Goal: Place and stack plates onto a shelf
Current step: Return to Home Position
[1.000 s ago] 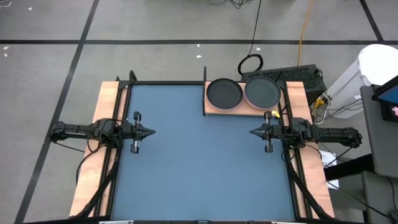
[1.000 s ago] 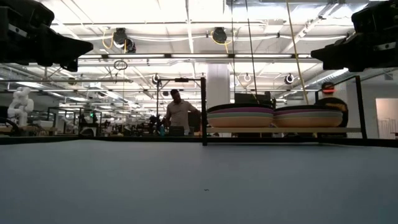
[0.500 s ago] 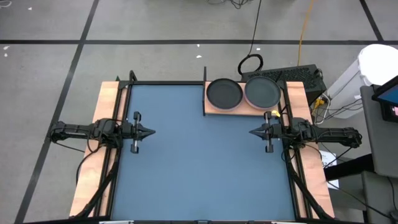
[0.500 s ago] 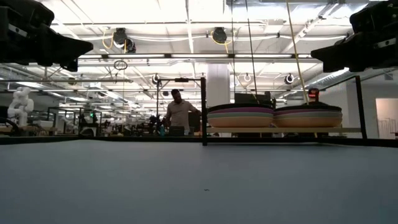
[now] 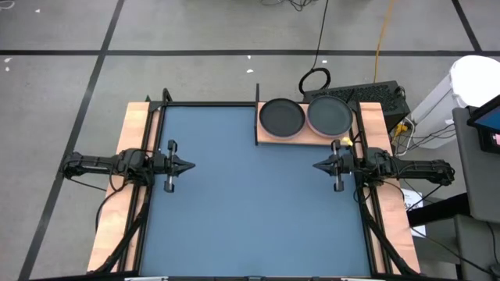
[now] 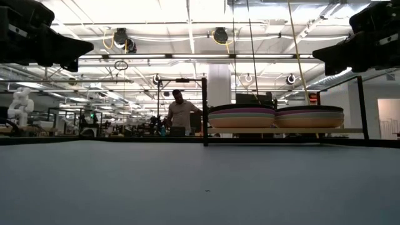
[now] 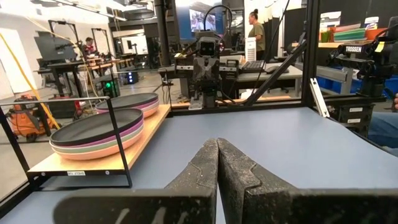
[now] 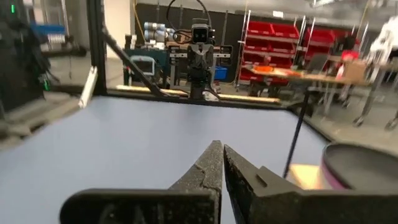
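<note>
While parked well apart over the blue bench (image 5: pixel 250 211), pictured with fingers pressed together, gripping nothing: left end effector (image 5: pixel 191 165) at nine o'clock, right end effector (image 5: pixel 316 165) at three o'clock. Stacked in two black-topped piles, side by side on the wooden shelf (image 5: pixel 308 140) at one o'clock: the plates (image 5: pixel 282 117), with purple, green and pink rims beneath.

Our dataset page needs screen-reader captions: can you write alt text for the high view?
Two stacks of round plastic plates, each topped by a black plate, sit side by side on a light wooden shelf board at the upper right corner of a large blue mat. The left gripper and right gripper, both shut and empty, face each other across the mat.
</note>
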You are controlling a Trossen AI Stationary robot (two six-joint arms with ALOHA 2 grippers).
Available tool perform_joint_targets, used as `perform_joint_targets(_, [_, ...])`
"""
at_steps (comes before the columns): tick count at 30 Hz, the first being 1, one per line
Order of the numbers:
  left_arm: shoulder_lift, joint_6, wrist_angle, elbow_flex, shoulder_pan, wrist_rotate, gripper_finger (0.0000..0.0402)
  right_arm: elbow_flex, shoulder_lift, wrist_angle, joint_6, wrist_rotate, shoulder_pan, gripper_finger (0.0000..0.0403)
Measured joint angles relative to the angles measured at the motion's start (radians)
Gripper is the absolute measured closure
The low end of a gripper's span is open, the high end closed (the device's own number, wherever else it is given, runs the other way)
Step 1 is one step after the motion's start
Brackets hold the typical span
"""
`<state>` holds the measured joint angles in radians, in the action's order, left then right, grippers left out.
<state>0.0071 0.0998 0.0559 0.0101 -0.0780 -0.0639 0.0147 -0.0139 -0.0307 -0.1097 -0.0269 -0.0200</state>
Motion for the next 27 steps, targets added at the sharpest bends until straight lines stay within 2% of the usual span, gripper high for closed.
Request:
perform_joint_targets(5, [0.000, 0.000, 0.000, 0.000, 0.000, 0.000, 0.0398, 0.000, 0.000, 0.000, 0.098, 0.000, 0.000, 0.0403])
perform_joint_targets(27, [0.000, -0.001, 0.000, 0.000, 0.000, 0.000, 0.0398, 0.000, 0.000, -0.003, 0.098, 0.000, 0.000, 0.0403])
